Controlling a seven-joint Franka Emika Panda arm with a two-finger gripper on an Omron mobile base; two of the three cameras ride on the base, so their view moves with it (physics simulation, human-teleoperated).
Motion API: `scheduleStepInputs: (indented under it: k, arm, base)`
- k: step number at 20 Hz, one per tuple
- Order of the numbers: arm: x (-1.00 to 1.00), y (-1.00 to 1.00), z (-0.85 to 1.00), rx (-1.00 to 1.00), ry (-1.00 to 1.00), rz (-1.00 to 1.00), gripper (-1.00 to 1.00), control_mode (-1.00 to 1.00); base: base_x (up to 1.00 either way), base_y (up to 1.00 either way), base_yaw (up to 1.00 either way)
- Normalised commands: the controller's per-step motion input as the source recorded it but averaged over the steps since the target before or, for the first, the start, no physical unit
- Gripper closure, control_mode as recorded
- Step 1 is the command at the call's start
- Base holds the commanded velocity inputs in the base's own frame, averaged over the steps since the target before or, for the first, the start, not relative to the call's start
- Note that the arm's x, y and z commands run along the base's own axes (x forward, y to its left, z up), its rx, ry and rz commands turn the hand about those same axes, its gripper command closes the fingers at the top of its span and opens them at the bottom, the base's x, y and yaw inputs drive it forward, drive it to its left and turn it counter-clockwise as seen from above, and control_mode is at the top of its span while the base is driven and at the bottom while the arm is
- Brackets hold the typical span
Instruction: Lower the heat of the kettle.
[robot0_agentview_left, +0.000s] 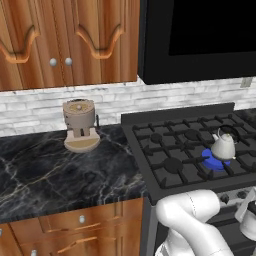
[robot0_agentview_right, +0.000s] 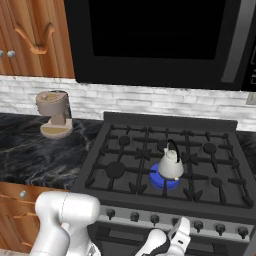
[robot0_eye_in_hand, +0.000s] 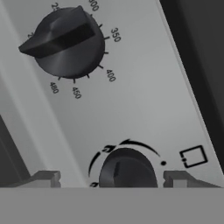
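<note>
The small silvery kettle (robot0_agentview_left: 223, 145) (robot0_agentview_right: 170, 162) with a dark arched handle stands on the front middle burner, over a blue flame (robot0_agentview_right: 165, 180). My gripper (robot0_eye_in_hand: 111, 179) (robot0_agentview_right: 181, 226) is down at the stove's front control panel (robot0_eye_in_hand: 144, 100), below the kettle. It is open, and a small dark knob (robot0_eye_in_hand: 127, 168) sits between its two fingertips (robot0_eye_in_hand: 43, 178); the right tip is close to the knob, the left one is apart from it. A larger dark knob (robot0_eye_in_hand: 65, 41) ringed with temperature numbers lies above it in the hand view.
A beige coffee machine (robot0_agentview_left: 80, 125) (robot0_agentview_right: 54, 114) stands on the black marble counter (robot0_agentview_left: 45, 175) left of the stove. A row of knobs (robot0_agentview_right: 135, 216) runs along the stove front. A dark microwave (robot0_agentview_right: 150, 40) hangs above, and wooden cabinets (robot0_agentview_left: 65, 40) are at left.
</note>
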Motion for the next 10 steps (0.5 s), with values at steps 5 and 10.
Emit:
scheduleStepInputs:
  k: [5, 10]
  arm:
    - [-0.01, 0.0, 0.0, 0.01, -0.01, 0.0, 1.0, -1.0]
    - [0.0, -0.1, 0.21, 0.04, -0.01, 0.0, 1.0, -1.0]
  base:
    - [0.0, 0.0, 0.0]
    - [0.0, 0.0, 0.0]
